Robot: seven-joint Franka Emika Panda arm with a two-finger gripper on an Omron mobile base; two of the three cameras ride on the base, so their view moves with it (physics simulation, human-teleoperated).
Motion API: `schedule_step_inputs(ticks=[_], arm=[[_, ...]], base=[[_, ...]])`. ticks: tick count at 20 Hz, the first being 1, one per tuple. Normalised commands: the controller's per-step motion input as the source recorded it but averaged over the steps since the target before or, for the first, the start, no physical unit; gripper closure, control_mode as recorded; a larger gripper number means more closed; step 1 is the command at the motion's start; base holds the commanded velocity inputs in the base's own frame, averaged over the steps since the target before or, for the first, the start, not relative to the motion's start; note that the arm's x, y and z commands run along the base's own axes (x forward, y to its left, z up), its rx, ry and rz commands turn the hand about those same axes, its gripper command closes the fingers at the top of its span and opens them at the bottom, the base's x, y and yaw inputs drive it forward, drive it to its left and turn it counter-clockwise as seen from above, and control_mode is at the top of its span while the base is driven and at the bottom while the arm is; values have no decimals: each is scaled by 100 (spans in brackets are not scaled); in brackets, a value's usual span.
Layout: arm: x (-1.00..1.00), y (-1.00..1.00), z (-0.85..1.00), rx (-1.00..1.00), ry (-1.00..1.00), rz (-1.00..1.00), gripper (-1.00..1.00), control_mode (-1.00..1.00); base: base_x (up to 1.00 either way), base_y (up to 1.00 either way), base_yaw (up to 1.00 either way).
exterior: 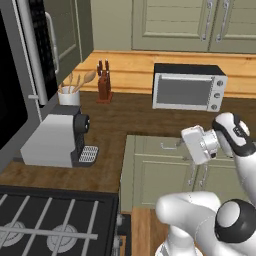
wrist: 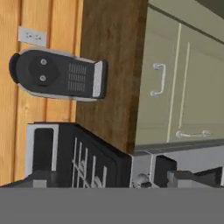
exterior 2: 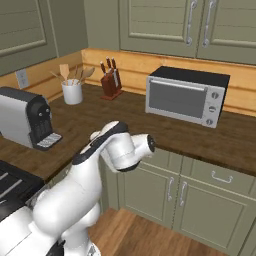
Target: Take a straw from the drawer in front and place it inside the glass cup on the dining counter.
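Shut sage-green drawer fronts run under the edge of the wall counter: one drawer with a small metal handle, and another further right. My gripper hangs in front of that cabinet at drawer height. It is open, holds nothing and touches nothing. Its fingertips show at the bottom of the hand view. The straw is hidden. The glass cup and the dining counter are out of view.
On the wall counter stand a grey coffee machine, a toaster oven, a knife block and a white utensil holder. A black stove lies at lower left. Panelled cabinet doors sit below the drawers.
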Motion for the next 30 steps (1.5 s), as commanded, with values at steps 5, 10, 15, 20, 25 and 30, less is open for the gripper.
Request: schedule_step_inputs(ticks=[5, 10, 15, 20, 25, 30], arm=[[43, 12, -94, 28, 1, 10, -100, -100], [56, 43, -75, 19, 1, 6, -100, -100], [48, 56, -59, 14, 1, 8, -100, -100], [30, 41, -50, 8, 0, 3, -100, -100], [27, 4, -40, 3, 0, 3, -100, -100], [33, 24, -23, 0, 0, 3, -100, -100]], base=[[0, 0, 0], [0, 0, 0], [0, 0, 0], [0, 0, 0], [0, 0, 0], [0, 0, 0]])
